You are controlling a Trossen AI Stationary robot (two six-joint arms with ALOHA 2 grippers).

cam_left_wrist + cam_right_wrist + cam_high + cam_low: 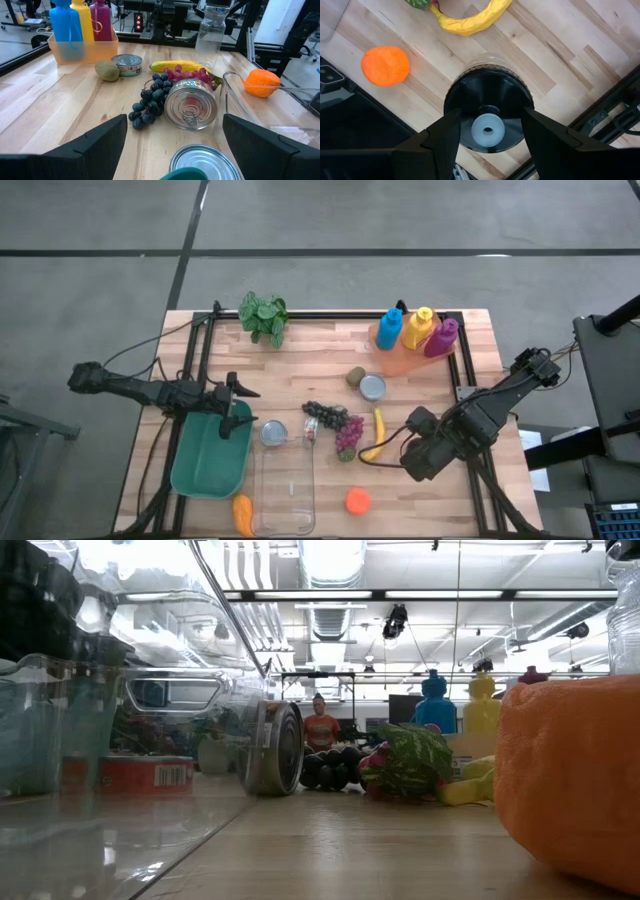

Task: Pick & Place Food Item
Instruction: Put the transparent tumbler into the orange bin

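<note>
My right gripper (420,457) (490,112) is near the table's right near side, pointing down over a clear jar with a black lid (489,107). In the left wrist view that jar (210,31) stands beside the banana (376,435). Dark grapes (325,415), red grapes (350,436), a kiwi (356,376), three tins (372,387) (273,432) and an orange (358,501) lie on the wood. My left gripper (235,406) (172,145) hangs open over the far right corner of the green bin (205,465), touching nothing. My right gripper is just above the jar's black lid, holding nothing. The fingers come from above, pointing down. The jar stays upright; in the left wrist view its base (206,56) looks to be on the table.
A clear rectangular container (285,485) lies at the near edge, an orange vegetable (242,515) left of it. An orange tray with blue, yellow and magenta bottles (415,332) and a leafy plant (263,316) stand along the far edge. A tin (191,104) lies on its side.
</note>
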